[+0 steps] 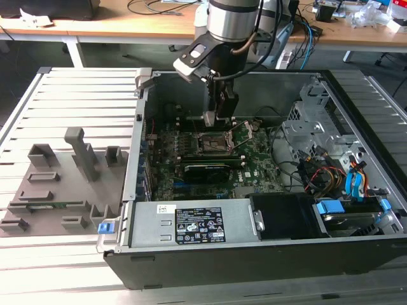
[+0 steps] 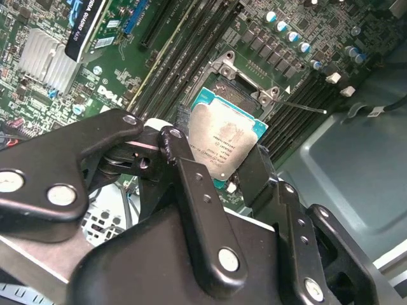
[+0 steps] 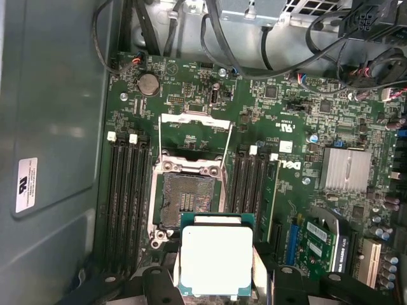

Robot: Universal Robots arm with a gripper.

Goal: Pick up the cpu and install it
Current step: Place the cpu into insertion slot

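The cpu (image 2: 226, 143), a thin square chip with a pale silver top and green edge, sits between my gripper's (image 2: 216, 162) black fingers (image 2: 177, 147), which are shut on its two sides. In the first wrist view the cpu (image 3: 216, 257) hangs just off one edge of the dark open socket (image 3: 187, 200), partly overlapping its frame. In the exterior view my gripper (image 1: 215, 119) reaches down into the open computer case (image 1: 137, 165), and the cpu (image 1: 209, 119) is a little above the socket (image 1: 213, 145) on the motherboard.
The socket's metal load frame (image 3: 194, 130) stands flipped open. Memory slots (image 3: 127, 190) flank the socket, and a finned heatsink (image 3: 346, 170) sits nearby. A power supply (image 1: 197, 225) and cabled drive cage (image 1: 318, 127) crowd the case. Grey fixture blocks (image 1: 63, 184) lie at the exterior view's left.
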